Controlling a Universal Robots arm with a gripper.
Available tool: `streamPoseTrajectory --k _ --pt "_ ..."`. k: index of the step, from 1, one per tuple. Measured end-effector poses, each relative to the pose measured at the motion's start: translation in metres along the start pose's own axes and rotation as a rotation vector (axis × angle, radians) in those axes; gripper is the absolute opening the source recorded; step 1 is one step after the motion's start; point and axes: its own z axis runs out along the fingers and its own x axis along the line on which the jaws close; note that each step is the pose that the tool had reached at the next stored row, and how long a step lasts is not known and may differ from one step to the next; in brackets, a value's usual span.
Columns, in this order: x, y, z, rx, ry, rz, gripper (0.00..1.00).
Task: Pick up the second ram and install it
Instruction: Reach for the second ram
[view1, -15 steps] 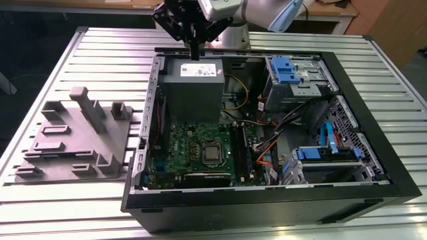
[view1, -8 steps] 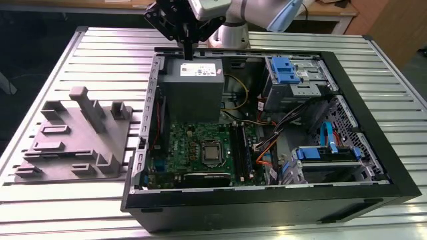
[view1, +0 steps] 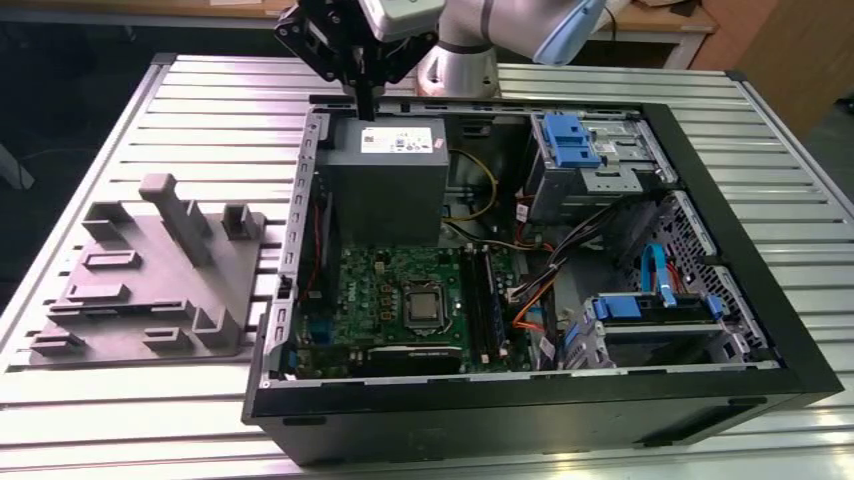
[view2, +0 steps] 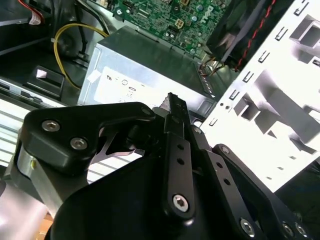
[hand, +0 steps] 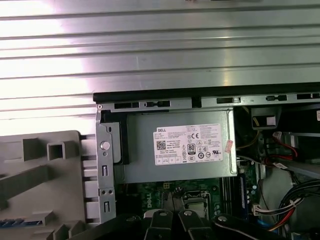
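Gripper (view1: 363, 110): fingers pressed together, nothing held; hangs above rear edge of power supply (view1: 387, 180), at back wall of computer case (view1: 534, 420). Closed fingertips also seen in second wrist view (view2: 172, 102).
Second ram (view1: 498, 300): narrow blue-green strip standing on edge among long slots of motherboard (view1: 380, 290), on exterior view's right of processor socket (view1: 426, 306); well apart from gripper. Latch state not discernible.
Grey parts fixture (view1: 147, 290): on table, outside case.

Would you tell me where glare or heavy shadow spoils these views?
First wrist view: the ribbed table glares white. Second wrist view: the grey fixture is washed out, the gripper dark. Exterior view: even light, computer case interior dim.
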Motion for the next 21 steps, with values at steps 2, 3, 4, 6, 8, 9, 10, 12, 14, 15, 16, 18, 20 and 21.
streamPoseTrajectory --k 2,3,4,6,8,9,10,12,14,15,16,18,20,21 --pt "0.0027 -0.0002 -0.0001 -0.0001 -0.0006 0.0 0.1" --pt "0.0044 -0.0003 -0.0001 0.0 -0.001 0.0 0.1" --pt "0.0062 -0.0005 -0.0002 0.0 -0.0015 0.0 0.1" --pt "0.0099 -0.0008 -0.0003 -0.0002 -0.0027 0.0 0.1" --pt "0.0133 -0.001 -0.0004 -0.0003 -0.0037 0.0 0.1" --pt "0.0148 -0.0011 -0.0004 -0.0004 -0.0042 0.0 0.1" --pt "0.0164 -0.0012 -0.0005 -0.0003 -0.0046 0.0 0.1" --pt "0.0194 -0.0015 -0.0006 -0.0004 -0.0056 0.0 0.1" --pt "0.0216 -0.0016 -0.0007 -0.0006 -0.0063 0.0 0.1" --pt "0.0228 -0.0017 -0.0007 -0.0007 -0.0065 0.0 0.1" --pt "0.0241 -0.0018 -0.0007 -0.0008 -0.0068 0.0 0.1" --pt "0.0275 -0.0021 -0.0009 -0.0007 -0.0072 0.0 0.1" --pt "0.0309 -0.0023 -0.001 -0.0008 -0.0075 0.0 0.1" --pt "0.0328 -0.0025 -0.001 -0.0008 -0.0077 0.0 0.1"
